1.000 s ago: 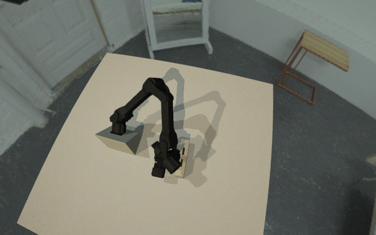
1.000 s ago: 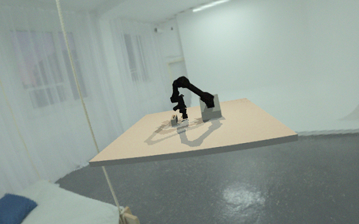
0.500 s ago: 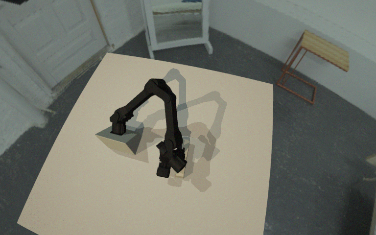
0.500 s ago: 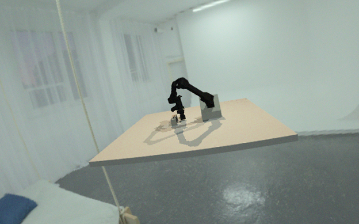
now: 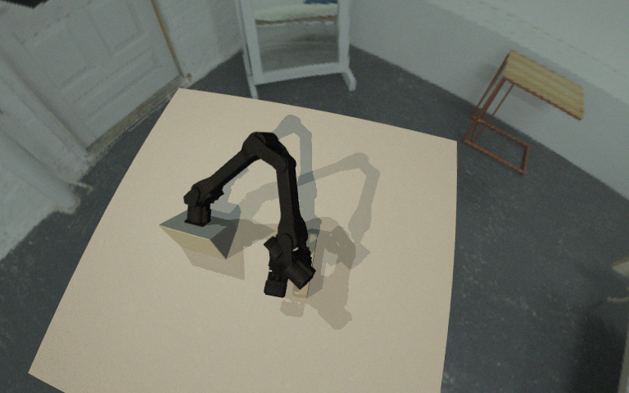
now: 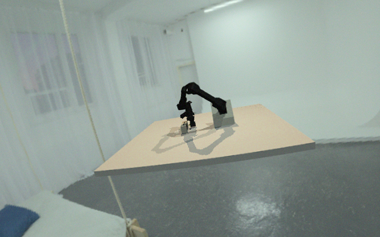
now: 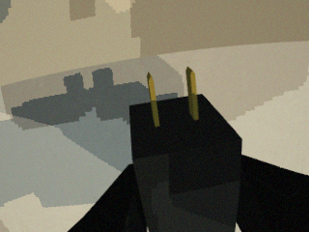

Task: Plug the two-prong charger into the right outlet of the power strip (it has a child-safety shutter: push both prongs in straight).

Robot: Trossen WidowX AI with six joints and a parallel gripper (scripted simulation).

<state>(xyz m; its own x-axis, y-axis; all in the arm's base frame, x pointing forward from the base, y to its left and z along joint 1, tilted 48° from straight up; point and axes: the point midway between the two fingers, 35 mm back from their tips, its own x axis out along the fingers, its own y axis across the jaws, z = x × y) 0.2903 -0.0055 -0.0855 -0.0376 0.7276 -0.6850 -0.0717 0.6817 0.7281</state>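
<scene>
The black charger (image 7: 164, 140) fills the lower middle of the wrist view, its two brass prongs (image 7: 153, 101) (image 7: 192, 94) bare and pointing up the picture. My gripper (image 7: 177, 165) (image 6: 192, 125) is shut on the charger, with a dark finger at each side. The beige power strip (image 5: 301, 293) (image 6: 183, 128) lies on the table. In the top view the arm covers most of it, including its outlets. In the exterior view my gripper is low, just right of the strip. The strip shows across the top of the wrist view. The gap between prongs and outlets is hidden.
The arm's base stands on a grey and beige block (image 5: 194, 241) (image 6: 223, 119), left of the strip in the top view. The arm's shadows fall across the strip and the tabletop (image 5: 394, 194). The near table edge (image 6: 204, 161) shows in the exterior view.
</scene>
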